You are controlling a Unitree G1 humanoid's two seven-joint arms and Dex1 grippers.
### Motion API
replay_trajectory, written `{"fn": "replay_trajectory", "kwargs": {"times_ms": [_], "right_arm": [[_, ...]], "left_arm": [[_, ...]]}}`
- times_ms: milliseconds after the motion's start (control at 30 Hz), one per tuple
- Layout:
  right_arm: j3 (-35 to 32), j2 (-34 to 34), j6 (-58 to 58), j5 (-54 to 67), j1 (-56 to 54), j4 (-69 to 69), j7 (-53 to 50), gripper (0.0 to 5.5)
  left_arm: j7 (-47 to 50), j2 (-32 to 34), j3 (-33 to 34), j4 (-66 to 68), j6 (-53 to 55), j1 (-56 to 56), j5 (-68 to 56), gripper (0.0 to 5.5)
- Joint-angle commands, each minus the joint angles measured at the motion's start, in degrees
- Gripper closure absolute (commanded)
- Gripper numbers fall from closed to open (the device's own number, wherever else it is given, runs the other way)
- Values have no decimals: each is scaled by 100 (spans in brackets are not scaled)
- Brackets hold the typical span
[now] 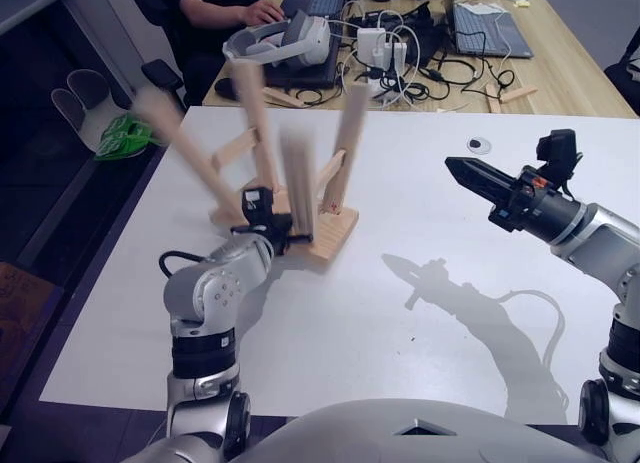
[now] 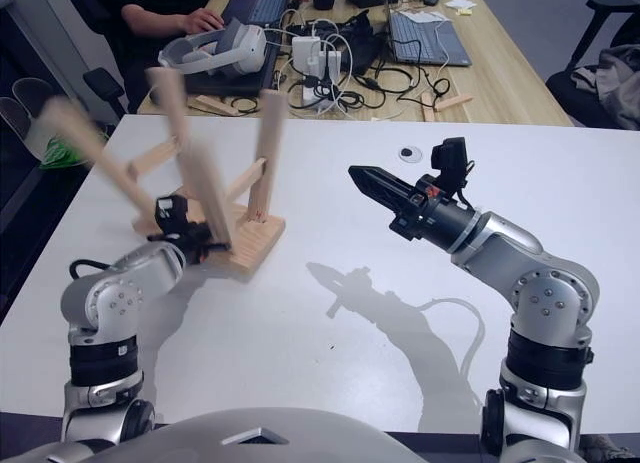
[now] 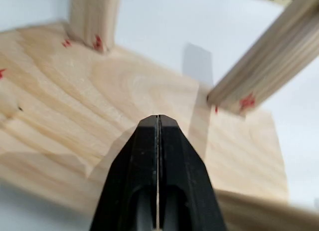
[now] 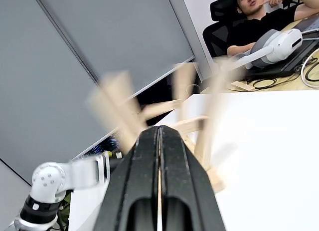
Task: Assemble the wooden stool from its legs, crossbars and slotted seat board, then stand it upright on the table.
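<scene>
White table [image 1: 420,313] carrying the wooden stool [image 1: 318,198], which rested upside down on it. The pale seat board [image 1: 335,235] lay flat on the surface, with four legs [image 1: 350,143] splayed upward and joined by short crossbars [image 1: 235,148]. The left gripper [image 3: 158,122], fingers pressed together with nothing between them, sat at the stool's near side, tip over the seat board; contact could not be told. The right gripper [image 2: 362,177], likewise closed and empty, hung well to the right of the stool, pointing toward it.
</scene>
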Motion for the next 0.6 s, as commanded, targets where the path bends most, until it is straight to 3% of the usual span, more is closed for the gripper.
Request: {"fn": "replay_trajectory", "kwargs": {"times_ms": [33, 300, 500, 600], "right_arm": [[0, -39, -88, -81, -79, 15, -20, 550], [87, 49, -192, -159, -124, 23, -89, 550], [106, 109, -316, -312, -312, 153, -238, 550], [67, 187, -410, -420, -472, 285, -357, 550]], "left_arm": [[-72, -138, 38, -99, 171, -108, 82, 546], [-351, -423, -171, -233, 407, -198, 42, 546], [-834, -587, -767, -388, 1153, -158, -182, 546], [-1119, -797, -1248, 29, 971, -481, -17, 546]]}}
